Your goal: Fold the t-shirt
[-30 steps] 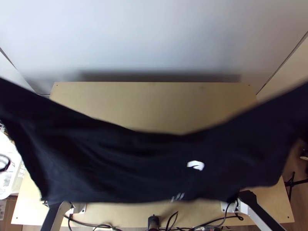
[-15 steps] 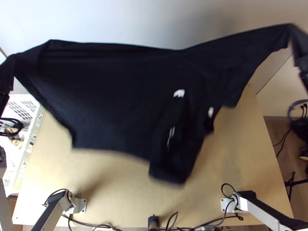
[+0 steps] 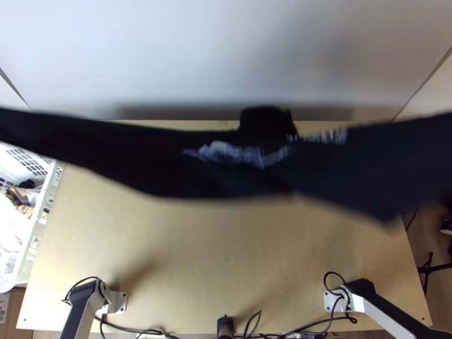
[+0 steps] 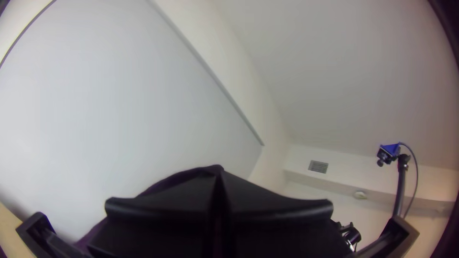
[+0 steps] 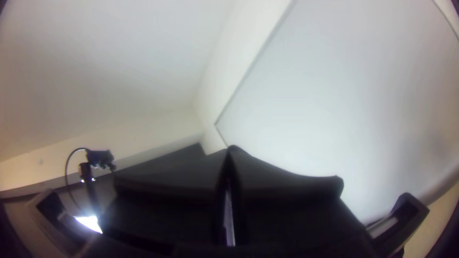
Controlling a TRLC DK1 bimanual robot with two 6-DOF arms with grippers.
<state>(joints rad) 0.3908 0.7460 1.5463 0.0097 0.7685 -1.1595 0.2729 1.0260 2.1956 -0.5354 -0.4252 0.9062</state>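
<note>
The black t-shirt (image 3: 141, 161) hangs in the air above the table, stretched in a blurred band across the top view and running out past both side edges. A bluish-white patch and pale marks show near its middle, with a short dark bulge above them. In the left wrist view my left gripper (image 4: 219, 176) has its fingers together on dark cloth of the t-shirt (image 4: 179, 178). My right gripper (image 5: 231, 152) is likewise closed on the t-shirt (image 5: 174, 160) in the right wrist view. Which parts of the shirt are held cannot be told.
Below the shirt lies the light wooden table (image 3: 214, 243). A white crate (image 3: 28, 248) with things in it stands beside its left edge. Cables (image 3: 141, 330) run along the near edge, around a black post (image 3: 225, 326).
The shirt swung up the picture and spread out, then came back down partway as a narrower band. Both arms' outer parts, seen at the side edges half a second ago, have moved outside the top view.
</note>
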